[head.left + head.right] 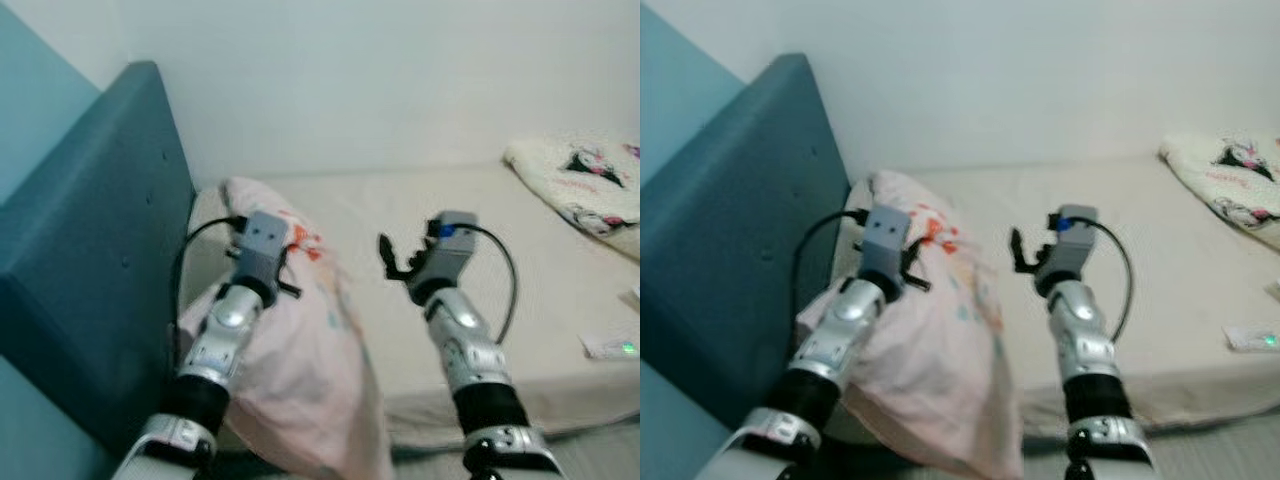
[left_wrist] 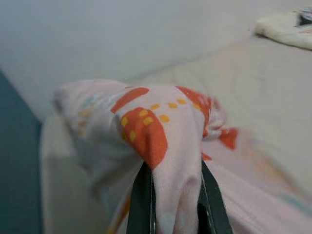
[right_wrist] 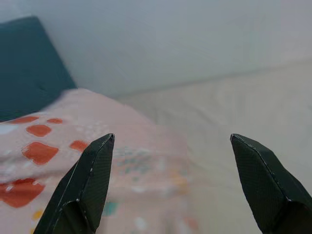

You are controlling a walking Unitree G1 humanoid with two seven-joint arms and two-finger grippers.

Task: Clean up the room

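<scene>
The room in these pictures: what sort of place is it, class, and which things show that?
Most likely a bedroom. A bare mattress lies against a padded teal headboard, the left gripper is shut on a pink pillow, and a folded blanket rests at the far side. The right gripper is open.

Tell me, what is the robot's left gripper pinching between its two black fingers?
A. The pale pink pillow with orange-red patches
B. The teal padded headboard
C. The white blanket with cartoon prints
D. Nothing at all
A: the left wrist view shows the left gripper shut on a fold of the pale pink pillow with orange-red patches, by the bed's head end.
</scene>
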